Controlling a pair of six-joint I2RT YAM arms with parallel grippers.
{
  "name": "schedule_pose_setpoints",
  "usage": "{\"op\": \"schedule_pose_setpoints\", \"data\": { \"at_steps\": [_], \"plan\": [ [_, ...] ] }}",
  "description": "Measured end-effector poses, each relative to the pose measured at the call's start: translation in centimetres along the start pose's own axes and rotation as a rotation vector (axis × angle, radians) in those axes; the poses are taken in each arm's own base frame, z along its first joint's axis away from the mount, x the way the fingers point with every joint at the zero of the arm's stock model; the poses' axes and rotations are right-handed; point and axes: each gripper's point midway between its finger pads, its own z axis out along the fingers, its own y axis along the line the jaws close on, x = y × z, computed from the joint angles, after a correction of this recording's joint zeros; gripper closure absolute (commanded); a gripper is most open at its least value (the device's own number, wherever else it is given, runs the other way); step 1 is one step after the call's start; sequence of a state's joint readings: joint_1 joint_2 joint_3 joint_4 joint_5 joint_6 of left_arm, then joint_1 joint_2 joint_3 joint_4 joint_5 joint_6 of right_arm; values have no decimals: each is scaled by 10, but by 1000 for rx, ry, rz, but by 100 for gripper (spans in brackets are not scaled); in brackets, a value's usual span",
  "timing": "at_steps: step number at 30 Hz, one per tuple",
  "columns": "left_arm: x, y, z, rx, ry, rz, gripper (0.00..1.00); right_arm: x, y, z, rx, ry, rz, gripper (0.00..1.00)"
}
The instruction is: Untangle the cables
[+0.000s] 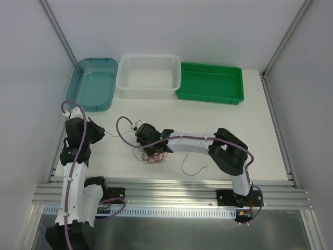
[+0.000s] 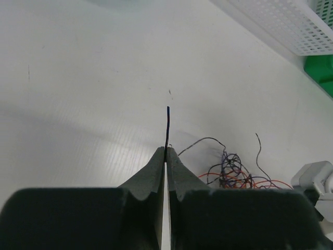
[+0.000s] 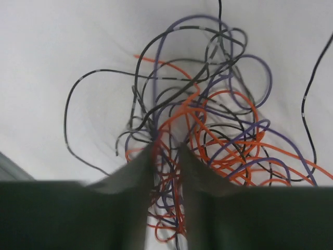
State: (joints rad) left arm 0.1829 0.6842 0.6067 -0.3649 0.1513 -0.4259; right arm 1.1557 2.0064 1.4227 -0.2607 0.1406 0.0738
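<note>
While pressed flat together, grips a dark strand (image 2: 167, 127) in the left hand (image 2: 167, 151). Leaves a short straight end poking out beyond the fingertips, over bare counter (image 2: 104, 78). Sits at the near left of the counter in the top view, well apart from the tangle.

Further in and to the right, about midway across: cables (image 1: 155, 156), bunched in one curly knot of orange-red, black and purplish loops. Lies flat on the counter, nearer the front rail than the bins. From the left wrist, shows as a small snarl low on the right, beside a pale part of the other arm.

Comes down on that knot from above with the right hand (image 3: 166, 148), at the end of an arm stretched low and leftward. Shows the fingers (image 3: 130, 182) narrowly apart, astride several orange and dark strands in the gap; cannot tell whether pinching any. Spreads wide loops out past the fingertips.

Right of the knot, near the right arm's elbow: one loose strand (image 1: 193, 166), gently curved. Unclear whether joined to the knot.

Farthest back, along the far edge, side by side from left to right: blue tub (image 1: 92, 86), white basket (image 1: 150, 75), green tray (image 1: 210, 83).
</note>
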Motion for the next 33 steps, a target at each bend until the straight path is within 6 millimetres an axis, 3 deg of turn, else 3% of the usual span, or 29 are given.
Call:
{"op": "schedule_pose_setpoints", "data": {
  "at_steps": [2, 5, 7, 10, 16, 18, 21, 23, 25, 33],
  "plan": [
    [-2, 3, 0, -15, -11, -1, 100, 13, -16, -4, 41, 14, 12, 97],
    [-2, 10, 0, -55, -18, -3, 100, 34, -55, -26, 127, 43, 44, 99],
    [-1, 16, 0, -85, -15, -7, 100, 38, -80, -49, 172, 30, 69, 99],
    [0, 29, -1, -154, -15, -20, 100, 30, -118, -102, 233, -41, 115, 99],
    [9, 47, -6, -254, 7, -78, 100, -13, -171, -226, 261, -354, 254, 99],
    [5, 59, -8, -316, -15, -82, 100, -5, -210, -263, 358, -411, 334, 99],
    [2, 74, -13, -395, -40, -95, 100, 27, -264, -305, 531, -423, 480, 99],
    [3, 76, -15, -407, -39, -107, 100, 43, -277, -319, 569, -418, 541, 99],
    [5, 72, -15, -393, -30, -118, 100, 53, -276, -325, 546, -414, 586, 99],
    [9, 71, -16, -394, -13, -137, 100, 60, -274, -327, 480, -379, 660, 99]
  ]
}}
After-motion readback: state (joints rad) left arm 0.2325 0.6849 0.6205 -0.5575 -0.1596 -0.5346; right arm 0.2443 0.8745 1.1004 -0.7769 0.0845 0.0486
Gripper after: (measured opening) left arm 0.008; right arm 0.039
